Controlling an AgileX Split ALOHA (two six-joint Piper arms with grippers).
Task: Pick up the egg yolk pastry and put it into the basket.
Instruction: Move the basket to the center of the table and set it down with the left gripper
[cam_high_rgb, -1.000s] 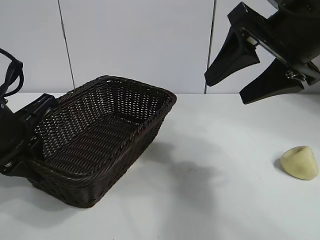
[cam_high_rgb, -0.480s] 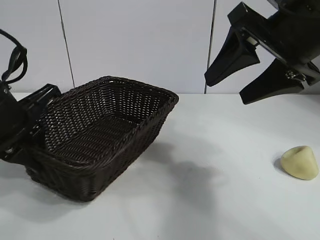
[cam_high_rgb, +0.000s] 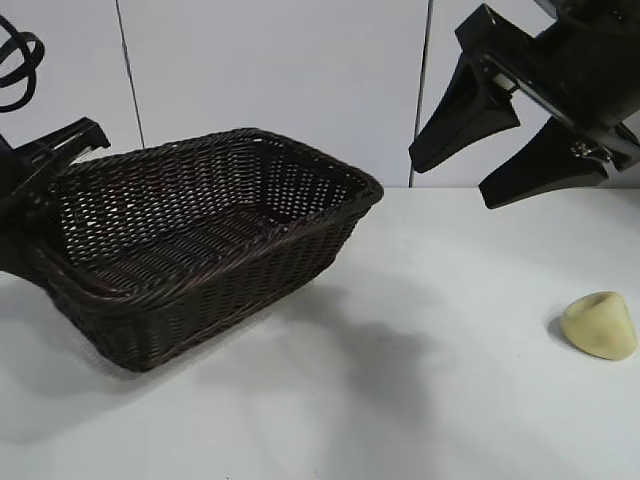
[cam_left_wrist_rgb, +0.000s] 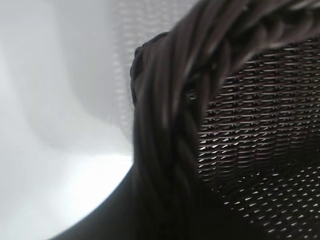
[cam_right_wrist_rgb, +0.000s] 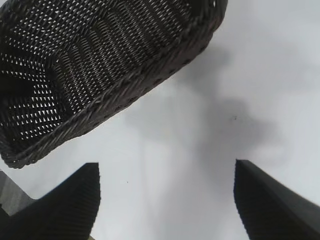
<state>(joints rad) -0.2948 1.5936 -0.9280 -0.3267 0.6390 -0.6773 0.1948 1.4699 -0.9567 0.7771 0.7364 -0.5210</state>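
Dark wicker, the basket (cam_high_rgb: 215, 245) hangs tilted, rim gripped by our left end effector (cam_high_rgb: 40, 170); our right end effector (cam_high_rgb: 500, 135) gapes empty, high above the egg yolk pastry (cam_high_rgb: 599, 325).

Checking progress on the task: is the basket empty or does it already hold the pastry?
Empty. The basket shows only bare weave inside; the egg yolk pastry lies on the table far from it.

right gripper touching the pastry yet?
Apart. The exterior view shows the right gripper open, high above the table, with clear space down to the egg yolk pastry.
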